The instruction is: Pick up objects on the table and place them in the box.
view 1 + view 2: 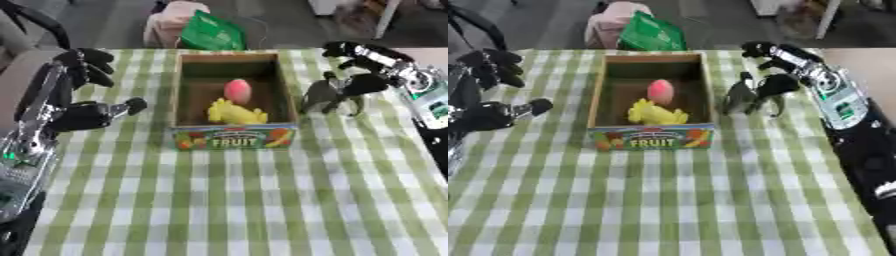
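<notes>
A cardboard box [186,90] with a "FRUIT" label on its front stands at the middle back of the checked table. Inside lie a pink rounded object [237,90] and a yellow object [234,113]. Just right of the box is a pair of dark sunglasses, at or just above the cloth. My right hand [360,64] comes in from the upper right, with its fingers open near the sunglasses. Left of the box hovers my left hand [81,114], open, fingers spread, holding nothing.
A green bag [210,33] and a pink object [178,18] sit beyond the table's far edge. The green-and-white checked cloth [236,200] covers nearly all of the table. My right forearm [840,107] runs along the table's right edge.
</notes>
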You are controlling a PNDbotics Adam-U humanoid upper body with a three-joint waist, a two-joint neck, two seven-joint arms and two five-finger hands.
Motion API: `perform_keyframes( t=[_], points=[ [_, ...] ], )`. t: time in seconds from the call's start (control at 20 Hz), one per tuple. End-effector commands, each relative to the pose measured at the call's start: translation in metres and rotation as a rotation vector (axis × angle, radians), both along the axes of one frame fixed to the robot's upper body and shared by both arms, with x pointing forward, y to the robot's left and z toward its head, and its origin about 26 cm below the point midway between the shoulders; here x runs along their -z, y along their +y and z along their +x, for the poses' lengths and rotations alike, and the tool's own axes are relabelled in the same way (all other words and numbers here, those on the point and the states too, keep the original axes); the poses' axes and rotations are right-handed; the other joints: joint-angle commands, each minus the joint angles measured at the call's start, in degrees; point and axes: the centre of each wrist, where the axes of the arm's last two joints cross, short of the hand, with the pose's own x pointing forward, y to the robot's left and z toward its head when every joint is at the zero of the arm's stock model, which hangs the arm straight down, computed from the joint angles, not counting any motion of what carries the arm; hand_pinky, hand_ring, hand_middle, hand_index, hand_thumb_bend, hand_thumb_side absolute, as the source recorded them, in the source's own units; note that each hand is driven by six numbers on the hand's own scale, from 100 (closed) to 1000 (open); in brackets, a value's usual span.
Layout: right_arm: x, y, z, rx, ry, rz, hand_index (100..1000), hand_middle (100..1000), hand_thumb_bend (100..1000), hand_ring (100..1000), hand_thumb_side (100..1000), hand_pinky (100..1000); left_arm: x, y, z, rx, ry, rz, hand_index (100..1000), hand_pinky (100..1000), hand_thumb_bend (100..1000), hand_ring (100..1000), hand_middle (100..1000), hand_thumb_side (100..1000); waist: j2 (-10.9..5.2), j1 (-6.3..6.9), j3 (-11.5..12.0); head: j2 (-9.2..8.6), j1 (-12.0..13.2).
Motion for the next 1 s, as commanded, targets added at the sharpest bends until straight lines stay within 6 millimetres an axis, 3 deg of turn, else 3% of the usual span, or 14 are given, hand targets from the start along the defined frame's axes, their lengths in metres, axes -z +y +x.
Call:
perform_keyframes(
  t=[0.05,0.5,0.6,0.65,0.75,0.85,1.0],
  points=[
    [-0.001,-0.012,0.005,0.018,-0.015,-0.052,978,884,100,1000,244,878,-0.007,0.004,-0.001,-0.003,-0.021,0.004,681,640,816,511,519,135,-0.78,-0.02,-0.1,-0.36,-0.2],
    [0.023,-0.027,0.003,0.015,0.032,-0.188,976,860,100,997,320,864,-0.002,0.006,-0.001,-0.009,-0.005,0.003,682,639,816,511,518,137,-0.87,-0.02,-0.4,-0.29,-0.1],
    [0.023,-0.026,0.003,-0.009,0.038,-0.223,944,801,100,945,311,846,-0.002,0.006,-0.001,-0.011,-0.002,0.001,681,639,816,510,518,137,-0.88,-0.04,-0.5,-0.3,-0.2],
    [0.022,-0.025,0.003,-0.023,0.037,-0.241,880,688,100,883,283,827,-0.001,0.007,-0.001,-0.012,-0.001,0.0,681,639,817,510,518,137,-0.88,-0.06,-0.5,-0.29,-0.1],
    [0.02,-0.023,0.003,-0.043,0.024,-0.273,698,562,100,852,281,809,0.0,0.006,-0.001,-0.012,0.001,-0.002,681,639,817,510,518,137,-0.9,-0.06,-0.6,-0.27,-0.1],
    [0.017,-0.02,0.004,-0.047,-0.007,-0.289,595,471,100,827,266,786,0.0,0.006,-0.001,-0.013,0.001,-0.003,681,639,816,510,518,137,-0.93,-0.05,-0.5,-0.27,-0.1],
    [0.01,-0.016,0.006,-0.046,-0.075,-0.283,550,415,100,808,248,770,0.001,0.007,-0.002,-0.015,0.004,-0.004,681,639,817,510,518,137,-0.98,-0.06,-0.5,-0.27,-0.1]
  ],
)
